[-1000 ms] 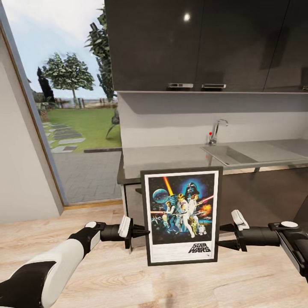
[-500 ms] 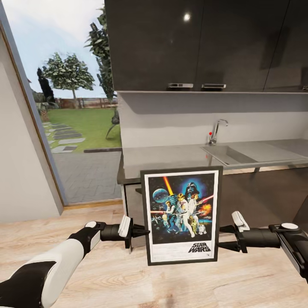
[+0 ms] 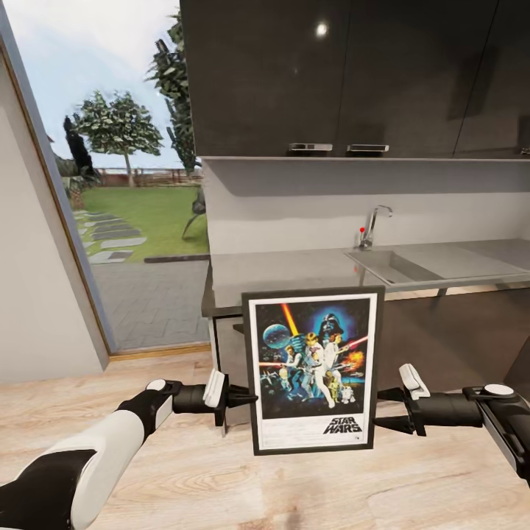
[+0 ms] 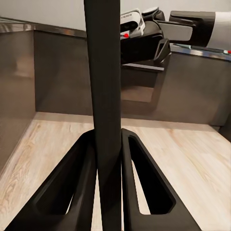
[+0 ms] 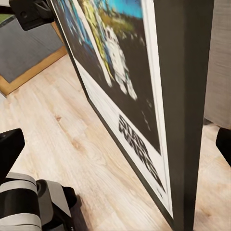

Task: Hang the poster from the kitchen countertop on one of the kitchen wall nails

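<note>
The poster point(image 3: 313, 370) is off the counter point(image 3: 294, 269) and hangs upright in the air in front of it, above the wood floor point(image 3: 221, 478), artwork facing the head camera. The left gripper point(image 3: 246, 400) grips its left frame edge; in the left wrist view the fingers point(image 4: 84, 192) sit tight against both faces of the dark frame edge point(image 4: 103, 96), so they are clamped on it. The right gripper point(image 3: 379, 408) meets the right frame edge low down, one finger above and one below in the head view, and the right wrist view looks along the frame with a finger tip at each side (contact on that side is not clear, so I cannot tell if it is clamped or just apart around the edge). The pick-up step looks done; this is the carry stage. A red-headed nail shows on the pale wall point(image 3: 294, 210) under the cabinets point(image 3: 353, 73), beside the tap. The next move probably calls for turning or driving the base toward a wall with a nail, keeping both arms level so the frame stays upright, then raising it to nail height.
</note>
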